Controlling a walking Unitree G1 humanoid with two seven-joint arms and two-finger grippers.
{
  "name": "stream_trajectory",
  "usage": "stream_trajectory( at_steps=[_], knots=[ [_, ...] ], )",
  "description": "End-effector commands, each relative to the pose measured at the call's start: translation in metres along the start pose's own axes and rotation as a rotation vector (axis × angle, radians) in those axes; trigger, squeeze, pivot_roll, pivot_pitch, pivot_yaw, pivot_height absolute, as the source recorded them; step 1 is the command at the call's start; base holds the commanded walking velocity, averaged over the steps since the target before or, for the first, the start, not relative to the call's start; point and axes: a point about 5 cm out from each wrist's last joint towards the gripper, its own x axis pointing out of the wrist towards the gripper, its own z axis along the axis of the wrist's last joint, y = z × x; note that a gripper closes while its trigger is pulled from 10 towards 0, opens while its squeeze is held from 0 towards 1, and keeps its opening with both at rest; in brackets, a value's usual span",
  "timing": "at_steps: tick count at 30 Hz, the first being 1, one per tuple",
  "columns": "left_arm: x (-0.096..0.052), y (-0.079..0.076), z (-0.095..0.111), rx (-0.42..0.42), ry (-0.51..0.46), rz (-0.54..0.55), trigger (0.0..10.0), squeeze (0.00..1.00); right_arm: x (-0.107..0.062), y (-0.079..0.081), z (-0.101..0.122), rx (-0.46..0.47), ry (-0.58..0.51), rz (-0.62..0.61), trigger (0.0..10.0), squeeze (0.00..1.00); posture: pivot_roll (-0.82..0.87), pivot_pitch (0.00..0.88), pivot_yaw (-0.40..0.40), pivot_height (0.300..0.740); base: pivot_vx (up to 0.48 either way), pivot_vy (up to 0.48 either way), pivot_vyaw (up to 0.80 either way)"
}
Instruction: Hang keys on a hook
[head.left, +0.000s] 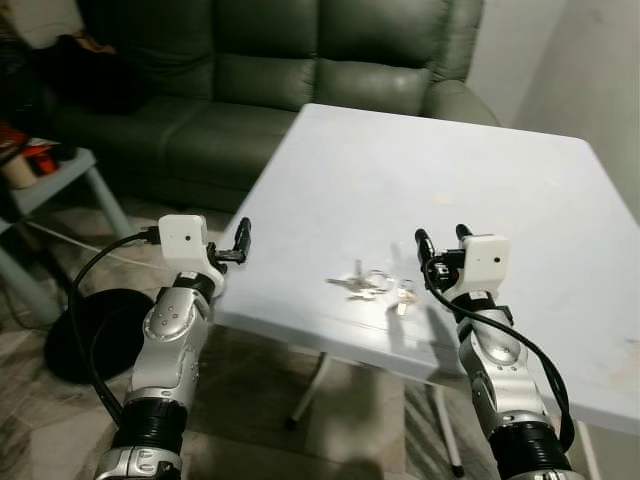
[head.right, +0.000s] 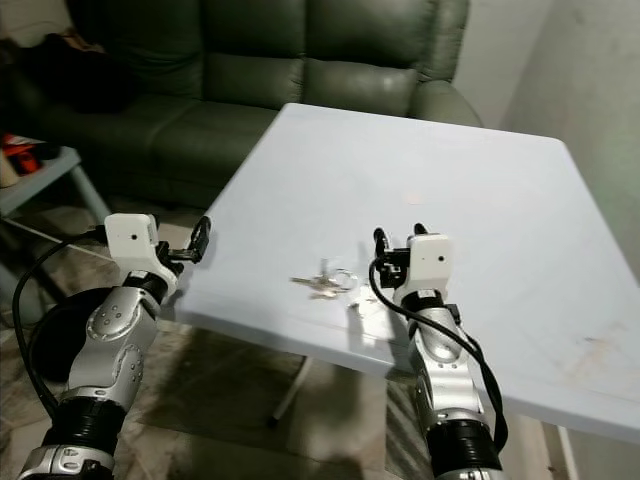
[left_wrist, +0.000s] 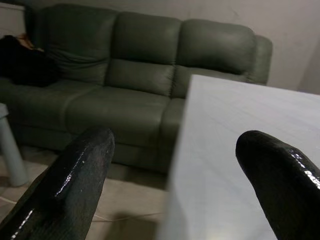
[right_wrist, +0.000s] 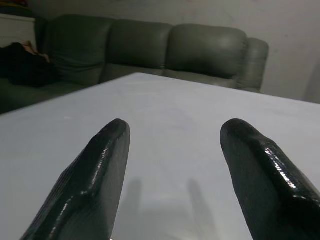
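Keys (head.left: 365, 284) flat on white desk (head.left: 500, 170), near its front edge, apparently several on a ring. Right hand (head.left: 443, 238) just beside keys, above desk surface, fingers (right_wrist: 95, 170) spread wide, empty. Left hand (head.left: 241, 236) at desk's left front corner, fingers (left_wrist: 75, 175) likewise wide, empty. Green sofa (head.left: 300, 70) behind desk.

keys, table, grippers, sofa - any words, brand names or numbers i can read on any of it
None can be read in these pictures.
keys: any stamped marks are too small to make out.
white table: plain, no print.
left gripper and right gripper: their white camera housings show a dark dot, no lettering.
green sofa: no tag or label visible.
red item on the side table: too small and blurred to tell.
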Motion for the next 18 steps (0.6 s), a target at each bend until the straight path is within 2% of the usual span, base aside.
stream_trajectory(
  at_steps=[1, 10, 12, 18],
  knots=[
    [0.0004, 0.0003, 0.0005, 0.006, 0.002, 0.001, 10.0, 0.00, 0.0012, -0.0001, 0.0016, -0.003, -0.007, 0.005, 10.0, 0.00, 0.02, 0.000, -0.022, 0.740, 0.000, 0.480, 0.00],
    [-0.0001, 0.0004, 0.0006, 0.003, 0.001, 0.010, 10.0, 0.00, 0.0008, -0.0002, 0.0015, -0.005, -0.006, 0.008, 10.0, 0.00, 0.03, 0.000, -0.026, 0.740, 0.000, 0.480, 0.00],
    [-0.0003, 0.0009, 0.0005, -0.007, -0.002, 0.016, 10.0, 0.00, 0.0007, -0.0001, 0.0014, -0.005, -0.007, 0.009, 10.0, 0.00, 0.03, 0.000, -0.027, 0.740, 0.000, 0.244, 0.00],
    [-0.0002, 0.0012, 0.0011, 0.013, -0.002, 0.023, 10.0, 0.00, 0.0009, -0.0002, 0.0014, -0.006, -0.005, 0.012, 10.0, 0.00, 0.03, 0.000, -0.028, 0.740, 0.000, 0.000, 0.00]
  ],
)
